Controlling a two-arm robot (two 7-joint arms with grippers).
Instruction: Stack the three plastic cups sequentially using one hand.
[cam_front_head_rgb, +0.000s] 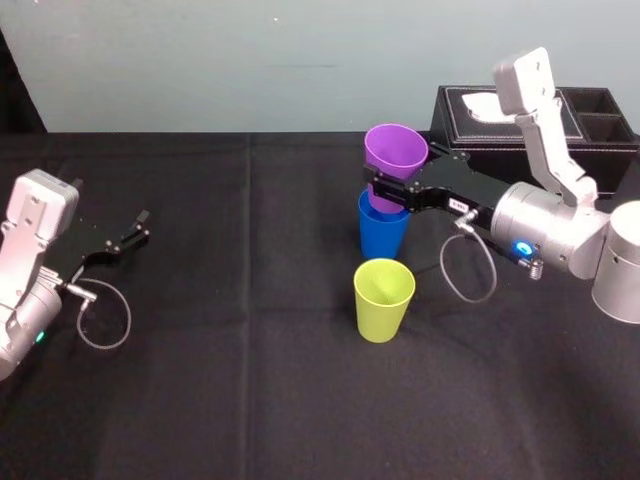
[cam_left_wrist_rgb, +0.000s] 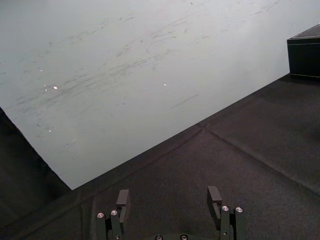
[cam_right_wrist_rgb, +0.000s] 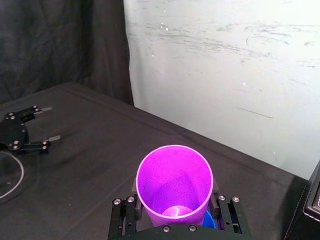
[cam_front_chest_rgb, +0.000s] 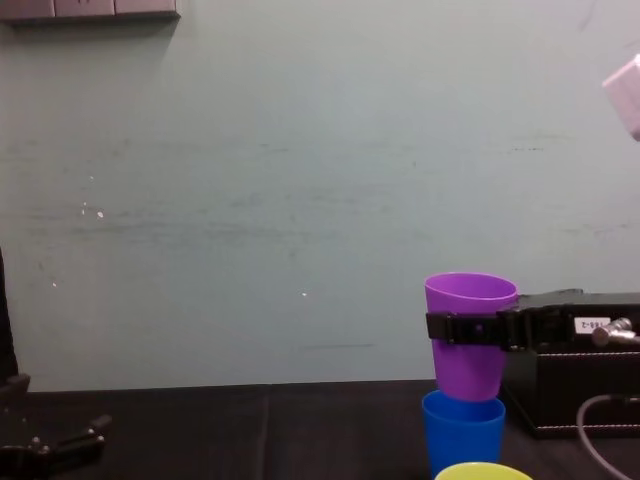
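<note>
A table (cam_front_head_rgb: 250, 400) draped in a black cloth (cam_front_head_rgb: 180, 200) (creased along a few straight fold lines) runs back to a pale wall, and a blue cup (cam_front_head_rgb: 383, 238) stands upright on it, right of the middle. Just in front of the blue cup, on the robot's side, a yellow-green cup (cam_front_head_rgb: 383, 298) stands upright with its mouth open, though whether the two touch cannot be told. Behind the blue cup and off to its right, a black box (cam_front_head_rgb: 610, 150) with open compartments sits at the table's back edge.
</note>
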